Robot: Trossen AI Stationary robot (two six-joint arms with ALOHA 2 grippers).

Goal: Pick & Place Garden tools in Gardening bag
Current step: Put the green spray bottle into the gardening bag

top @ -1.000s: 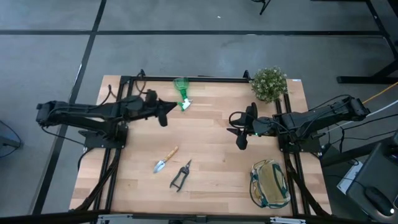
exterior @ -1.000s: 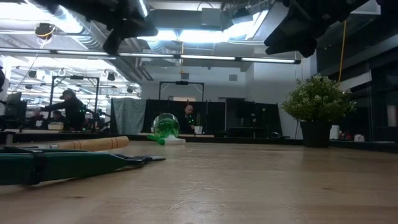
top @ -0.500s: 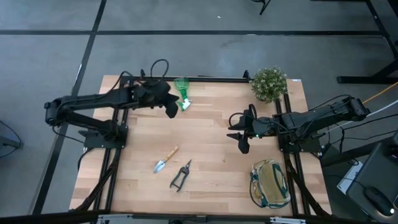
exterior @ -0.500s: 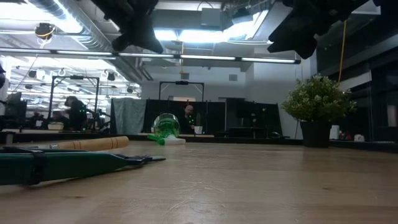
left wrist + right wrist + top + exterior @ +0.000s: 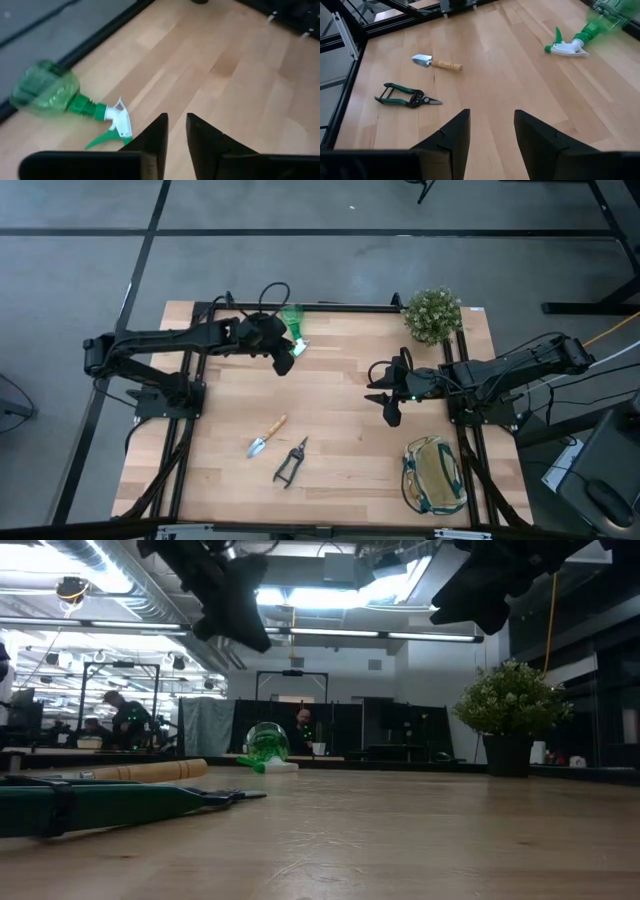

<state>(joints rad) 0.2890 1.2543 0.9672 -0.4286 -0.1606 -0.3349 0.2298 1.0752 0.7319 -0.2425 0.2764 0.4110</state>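
- Over the far left part of the wooden surface (image 5: 340,390), the left hand (image 5: 284,361) hangs just beside the spray bottle (image 5: 293,327), with no tool in it.
- Its fingers (image 5: 156,137) stand a narrow gap apart, nearly closed, and touch nothing.
- That green bottle lies on its side near the far edge, white nozzle pointing toward the middle of the surface.
- Judging by the pose, the step in hand is the reach for the bottle; nothing has been picked up yet.
- For the next move the left hand would likely need to spread wider, line up over the bottle's neck or body, and come down around it.
- Near the middle right, the right hand (image 5: 390,408) waits above the surface, released and grasping nothing.
- A wooden-handled trowel (image 5: 265,436) and the pruning shears (image 5: 291,461) lie close together at the near left, apart from both hands.
- At the near right corner sits the gardening bag (image 5: 434,476), mouth upward; no tool can be seen inside it.
- A potted plant (image 5: 432,314) stands at the far right corner.
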